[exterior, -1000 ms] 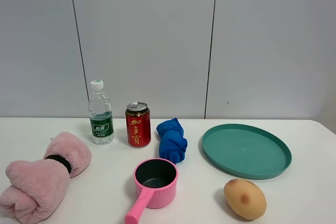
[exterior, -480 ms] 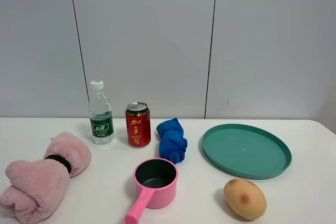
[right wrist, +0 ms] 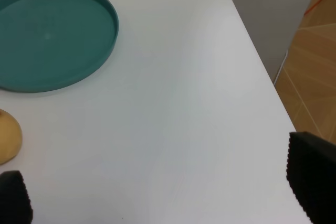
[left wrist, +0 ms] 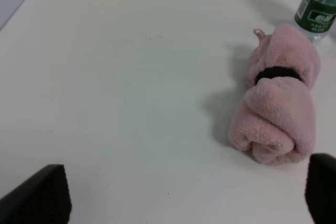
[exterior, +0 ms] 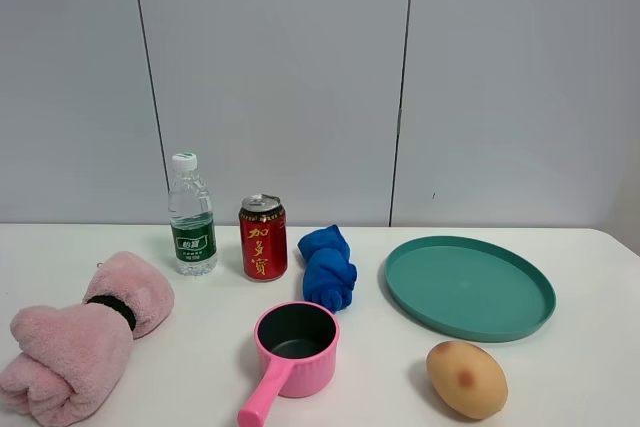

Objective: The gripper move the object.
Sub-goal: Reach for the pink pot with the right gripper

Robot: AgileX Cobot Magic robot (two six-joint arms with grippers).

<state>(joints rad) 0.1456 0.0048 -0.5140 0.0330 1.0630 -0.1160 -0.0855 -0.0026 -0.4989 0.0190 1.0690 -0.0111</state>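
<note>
The object, a small pink saucepan (exterior: 297,348) with a dark inside, stands near the table's front edge in the exterior high view, its straight handle pointing to the front left. Neither arm shows in that view. My left gripper (left wrist: 181,203) is open over bare table, short of the rolled pink towel (left wrist: 278,109), with only its black fingertips (left wrist: 41,196) showing. My right gripper (right wrist: 163,195) is open over the table's right side, its fingertips (right wrist: 312,179) far apart and nothing between them. Neither wrist view shows the saucepan.
Behind the saucepan stand a water bottle (exterior: 192,216), a red can (exterior: 263,239) and a crumpled blue cloth (exterior: 329,268). A teal plate (exterior: 469,286) lies at the right, a potato (exterior: 466,378) in front of it. The table's right edge (right wrist: 257,56) drops to the floor.
</note>
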